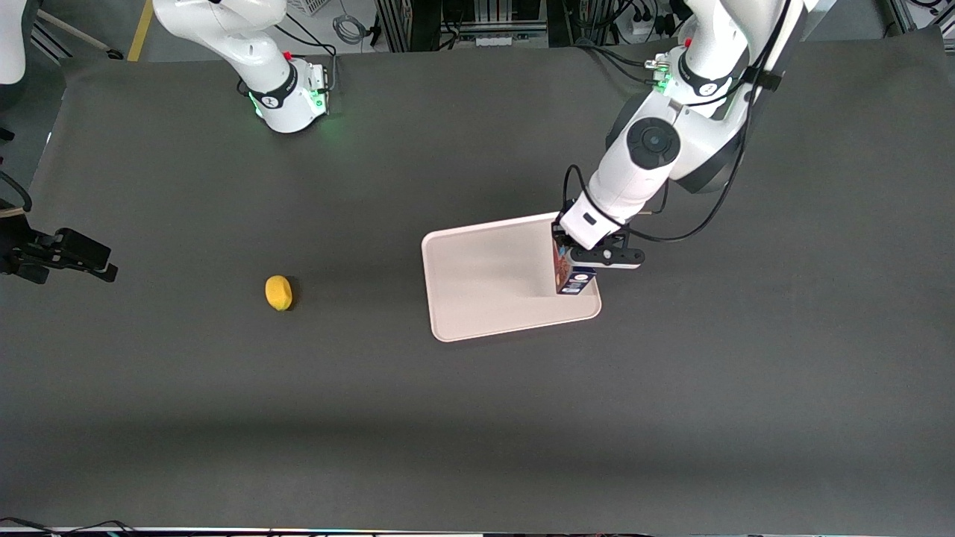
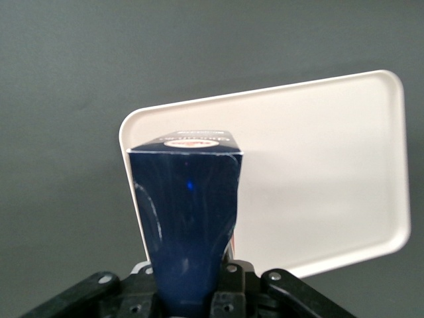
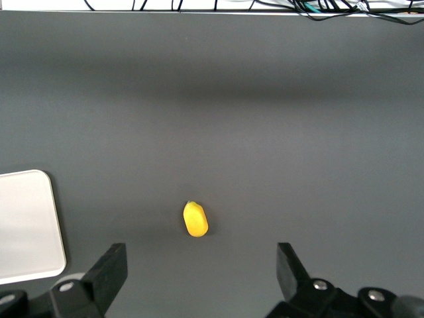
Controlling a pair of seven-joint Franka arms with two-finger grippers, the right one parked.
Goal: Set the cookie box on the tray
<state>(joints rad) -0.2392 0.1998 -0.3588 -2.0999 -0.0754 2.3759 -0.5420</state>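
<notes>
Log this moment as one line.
hand: shut on box | box: held over tray, working-arm edge | lemon: on table

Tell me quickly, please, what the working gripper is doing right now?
Gripper: shut on the cookie box, holding it over the tray, at the tray's edge toward the working arm's end of the table.

A big dark gray counter (image 1: 477, 418) fills the room. Black cables (image 1: 351, 30) and metal frames (image 1: 418, 22) stand at its edge.
</notes>
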